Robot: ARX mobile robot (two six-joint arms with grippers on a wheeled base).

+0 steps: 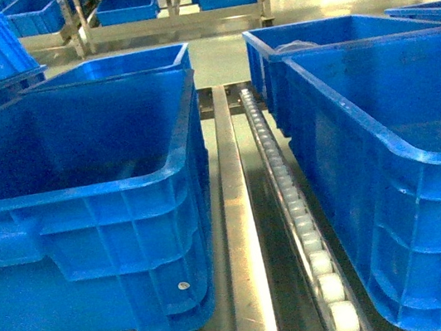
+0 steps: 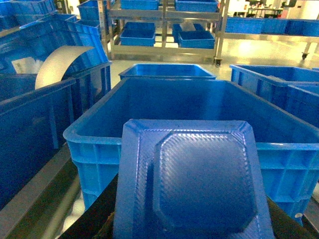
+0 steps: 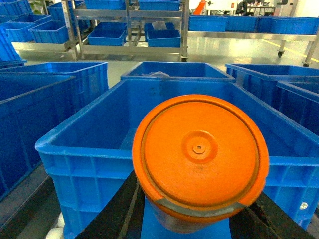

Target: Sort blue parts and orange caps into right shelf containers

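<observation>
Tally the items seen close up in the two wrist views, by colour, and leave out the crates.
blue part: 1
orange cap: 1
Total: 2

orange cap (image 3: 199, 159) — blue crates (image 1: 107, 192)

Jaws hidden behind orange cap (image 3: 200, 162) and blue part (image 2: 194, 184), the latter cropped at bottom edge

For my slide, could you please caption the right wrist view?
Right gripper holding a round orange plastic cap before a large blue ribbed plastic crate.
</observation>
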